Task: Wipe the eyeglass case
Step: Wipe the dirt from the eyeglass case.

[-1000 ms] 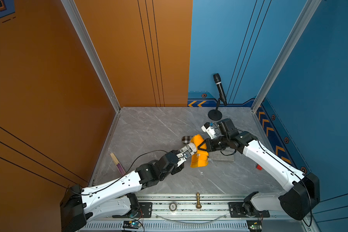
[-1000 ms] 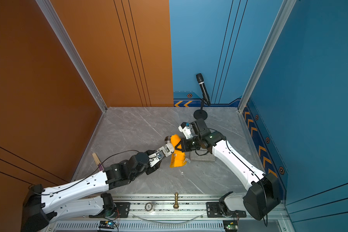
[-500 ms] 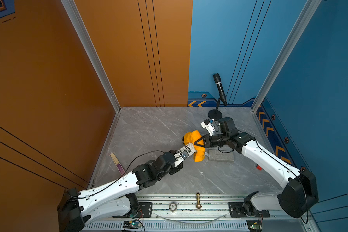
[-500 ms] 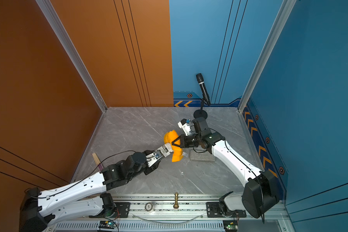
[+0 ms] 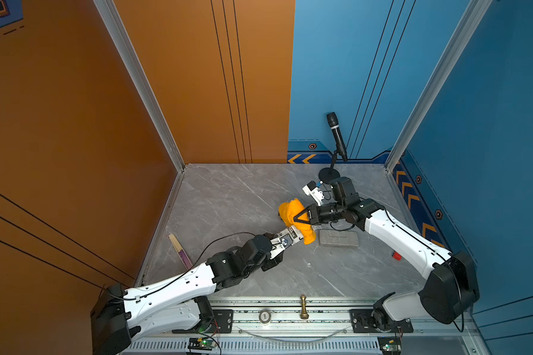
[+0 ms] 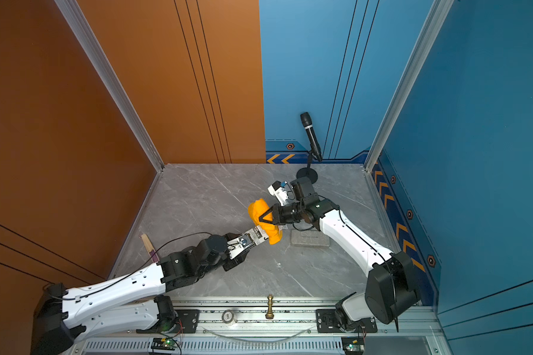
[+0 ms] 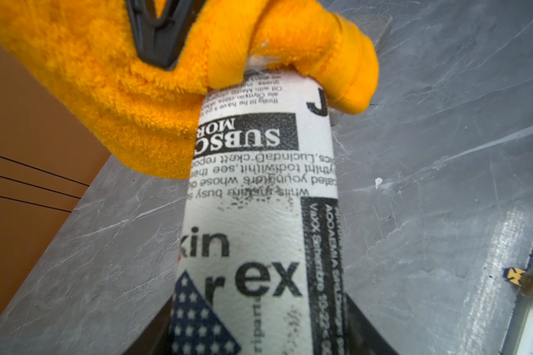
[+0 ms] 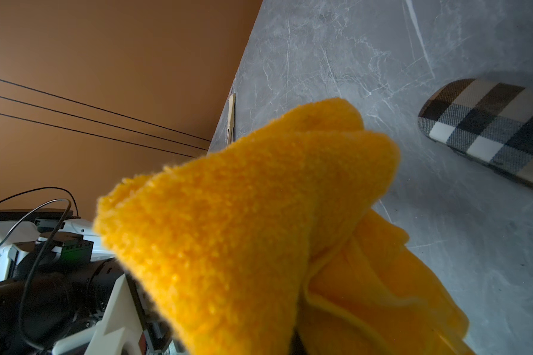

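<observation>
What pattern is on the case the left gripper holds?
Eyeglass case: black-on-white newspaper print; left wrist view.

A: The fluffy orange cloth looks like deep-pile microfibre, matt, with a smoother stitched hem.
B: And the newsprint-patterned white eyeglass case?
A: Fine pebbled grain, like faux leather, matt.
B: The grey marble-look tabletop is smooth with a soft sheen. The checked black-and-cream oval case looks like coarse woven cloth.
A: The small chess-piece figure shines like polished brass.
</observation>
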Motion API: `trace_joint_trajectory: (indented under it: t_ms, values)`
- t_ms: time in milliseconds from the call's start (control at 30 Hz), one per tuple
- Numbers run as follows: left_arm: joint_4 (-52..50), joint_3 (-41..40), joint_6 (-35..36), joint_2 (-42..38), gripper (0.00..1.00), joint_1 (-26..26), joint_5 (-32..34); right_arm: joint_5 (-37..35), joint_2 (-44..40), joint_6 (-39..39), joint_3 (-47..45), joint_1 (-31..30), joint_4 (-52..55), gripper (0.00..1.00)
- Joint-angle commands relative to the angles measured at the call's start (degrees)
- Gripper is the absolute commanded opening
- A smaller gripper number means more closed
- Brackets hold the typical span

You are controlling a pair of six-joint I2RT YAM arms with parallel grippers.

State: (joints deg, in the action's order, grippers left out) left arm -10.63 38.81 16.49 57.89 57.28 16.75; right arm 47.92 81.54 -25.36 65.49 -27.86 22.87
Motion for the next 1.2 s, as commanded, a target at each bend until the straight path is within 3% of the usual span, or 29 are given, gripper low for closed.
trace_joint_trajectory:
  t_ms: [0,133,267,333,400,500,600,700,767,900,1000,1167]
  values:
    - [5.7,1.1,-2.0,-3.5,0.32,-4.2,1.0,3.5,-3.2,0.0,-3.5,-1.2,3.3,0.00]
    - [4.5,1.4,-4.5,-5.7,0.32,-9.6,-2.0,2.8,-5.9,0.8,-4.3,-2.3,7.3,0.00]
    - [2.9,2.5,-11.4,-7.8,0.32,-16.8,-10.0,1.3,-9.6,1.5,-4.8,-0.7,9.8,0.00]
    - [1.3,4.0,-18.1,-7.9,0.35,-21.4,-17.9,-0.1,-11.4,1.5,-4.2,0.9,9.6,0.00]
    - [0.3,6.2,-27.1,-6.8,0.37,-27.6,-30.8,-4.3,-13.4,1.4,-3.1,1.7,8.9,0.00]
    - [8.9,5.8,-41.3,-4.9,0.35,-33.0,-49.7,-10.4,-16.2,0.2,-2.8,1.0,3.8,0.00]
    - [22.3,3.7,-54.3,-4.0,0.35,-33.2,-57.6,-17.2,-18.6,1.1,-2.6,-3.4,-2.0,0.00]
    - [32.3,2.1,-65.9,-3.6,0.34,-33.1,-59.8,-23.7,-20.3,4.6,-1.6,-10.5,-5.6,0.00]
    - [35.7,1.6,-70.0,-4.2,0.34,-32.7,-59.4,-26.6,-21.6,5.0,-2.9,-15.1,-10.3,0.00]
    - [37.3,2.6,-73.9,-3.4,0.35,-31.3,-60.6,-27.5,-21.4,6.0,-4.9,-20.1,-18.3,0.00]
    - [37.6,4.4,-75.0,-0.4,0.36,-28.3,-63.5,-24.8,-16.8,6.6,-2.5,-21.3,-20.5,0.00]
    - [37.9,4.6,-74.4,0.9,0.35,-23.9,-66.1,-19.9,-12.3,6.3,2.9,-14.7,-20.0,0.00]
